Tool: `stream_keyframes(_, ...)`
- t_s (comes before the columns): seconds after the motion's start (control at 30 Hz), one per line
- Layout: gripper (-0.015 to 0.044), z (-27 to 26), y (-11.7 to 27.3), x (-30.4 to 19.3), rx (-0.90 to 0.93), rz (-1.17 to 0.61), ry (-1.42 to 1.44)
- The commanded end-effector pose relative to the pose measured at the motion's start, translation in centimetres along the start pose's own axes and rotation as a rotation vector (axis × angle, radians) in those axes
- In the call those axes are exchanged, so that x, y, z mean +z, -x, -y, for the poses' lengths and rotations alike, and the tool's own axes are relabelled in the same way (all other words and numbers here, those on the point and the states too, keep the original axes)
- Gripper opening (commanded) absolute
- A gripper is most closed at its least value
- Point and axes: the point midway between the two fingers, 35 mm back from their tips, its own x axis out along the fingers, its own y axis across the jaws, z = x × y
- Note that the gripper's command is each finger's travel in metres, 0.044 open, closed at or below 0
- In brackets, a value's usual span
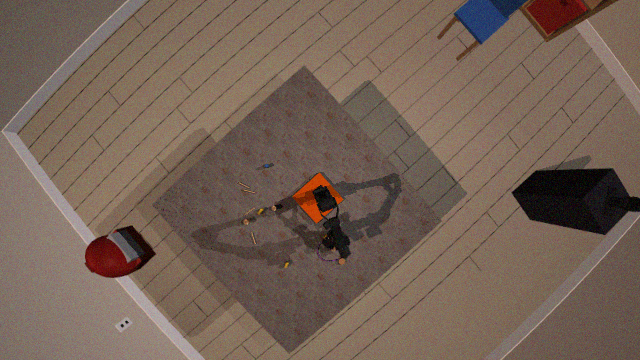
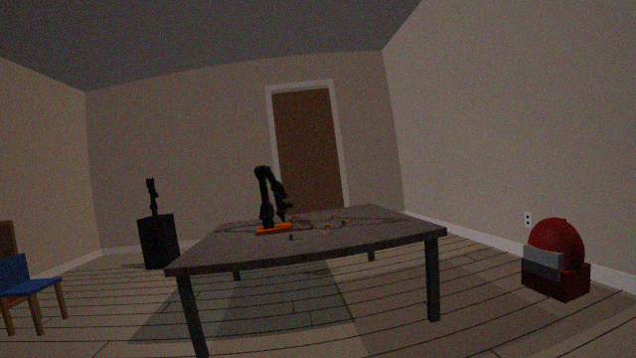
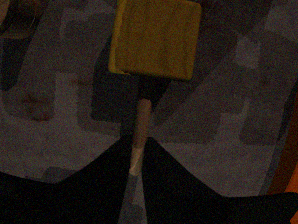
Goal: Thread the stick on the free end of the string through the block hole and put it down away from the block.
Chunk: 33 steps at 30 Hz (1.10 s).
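Wrist view, left to right: a round wooden piece (image 3: 19,16) is cut off at the upper left corner. Near the middle, the thin wooden stick (image 3: 141,127) has its near part pinched between the fingertips of the gripper (image 3: 137,143) (image 1: 328,243) (image 2: 283,218), which is nearly closed on it. The stick points away from the gripper, toward the yellow block (image 3: 156,40) (image 1: 325,237). Its rounded far end shows just short of the block's near edge, with a dark patch between. At right, part of the orange base plate (image 3: 293,204) (image 1: 320,176) (image 2: 260,231) shows.

Exterior view: the black arm (image 1: 336,231) (image 2: 263,191) goes up from the base plate, bends sharply at the top and slopes down right, gripper low over the tabletop (image 1: 290,320) (image 2: 308,251).

Top view: the arm hides most of the block and gripper; the stick can't be picked out. Purple string (image 1: 325,259) curves out beside the arm toward a round wooden button (image 1: 342,261). String not discernible in wrist view, hole not visible; too dark to tell whether string runs through the block.
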Motion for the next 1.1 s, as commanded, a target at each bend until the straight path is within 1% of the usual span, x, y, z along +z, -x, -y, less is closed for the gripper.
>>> stream_keyframes(0.0, 0.0, 0.2, 0.1, -0.6, -0.001, 0.003, -0.001)
stream_keyframes(1.07, 0.0, 0.1, 0.4, -4.5, 0.011, -0.002, 0.002)
